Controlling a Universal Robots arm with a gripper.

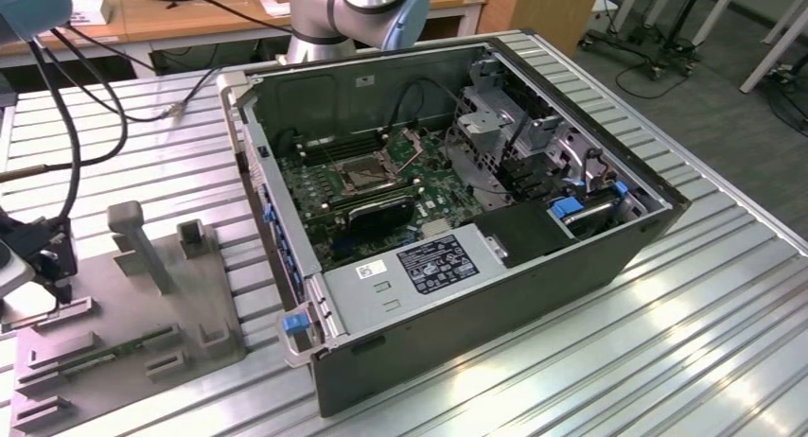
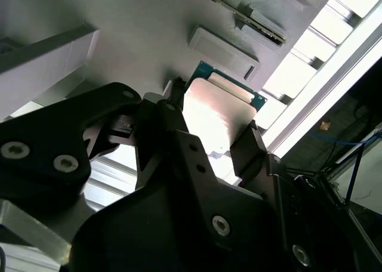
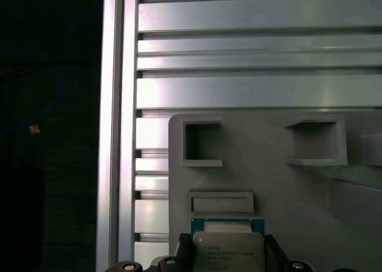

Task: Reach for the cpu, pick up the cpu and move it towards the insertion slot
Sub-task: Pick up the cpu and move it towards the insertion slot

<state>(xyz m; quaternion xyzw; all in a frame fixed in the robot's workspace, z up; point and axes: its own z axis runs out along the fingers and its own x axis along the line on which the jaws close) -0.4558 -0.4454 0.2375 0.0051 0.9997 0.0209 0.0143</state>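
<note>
**One cpu gripped at the tray; the slot lies well apart**

Slatted metal counter (image 1: 707, 361) carries it all. The open case (image 1: 505, 295) lies on its side across the exterior view's middle and right, its inside facing up. The grey tray (image 1: 189, 295) sits on the counter at the exterior view's left, just beside the case. Inside the case the green board (image 1: 378, 210) lies flat. Black cables (image 1: 404, 101) loop above its far part, and a metal drive cage (image 1: 499, 115) stands toward the exterior view's right.

The step in hand, as I read it, is the pick-up. In the second wrist view the gripper (image 2: 215, 108) has its black fingers (image 2: 253, 147) set tight against two opposite edges of the cpu (image 2: 218, 123), holding it over the tray. Whether the cpu is clear of the tray surface I cannot tell. In the first wrist view the cpu (image 3: 228, 251) shows pale top up, near two square recesses (image 3: 203, 142).

The slot (image 1: 358, 175) sits mid-board, well apart from the tray. Reaching it calls for keeping the cpu level, rising over the case wall (image 1: 268, 201) that stands between, and staying clear of the cables. A memory strip (image 1: 120, 350) lies on the tray, out of the path.
</note>
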